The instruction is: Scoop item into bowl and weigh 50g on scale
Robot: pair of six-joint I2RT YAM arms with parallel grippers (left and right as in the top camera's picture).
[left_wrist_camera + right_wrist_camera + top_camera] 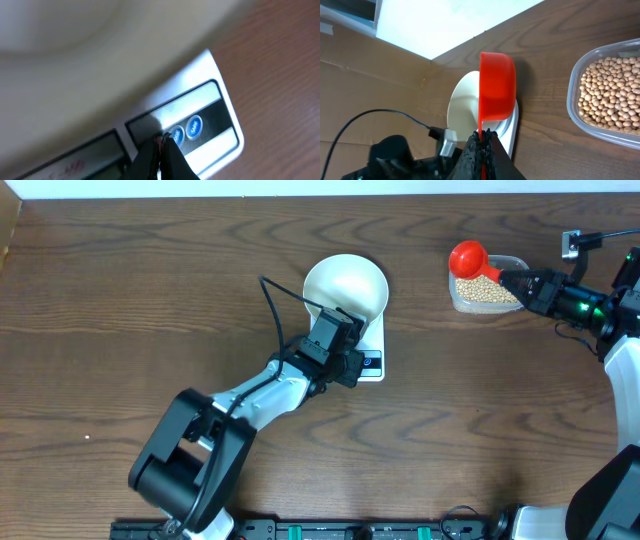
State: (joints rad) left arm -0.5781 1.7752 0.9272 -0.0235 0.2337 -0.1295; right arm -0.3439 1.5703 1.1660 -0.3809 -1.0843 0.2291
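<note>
The white bowl stands on the white scale at mid table; it looks empty. My left gripper is shut, its tips at the scale's red button beside the display. My right gripper is shut on the handle of a red scoop, held over the clear tub of pale tan beans. In the right wrist view the scoop hangs sideways, with the bowl behind it and the gripper below.
The table is dark wood. A black cable runs from the left arm past the bowl. A cardboard wall stands at the table's far left edge.
</note>
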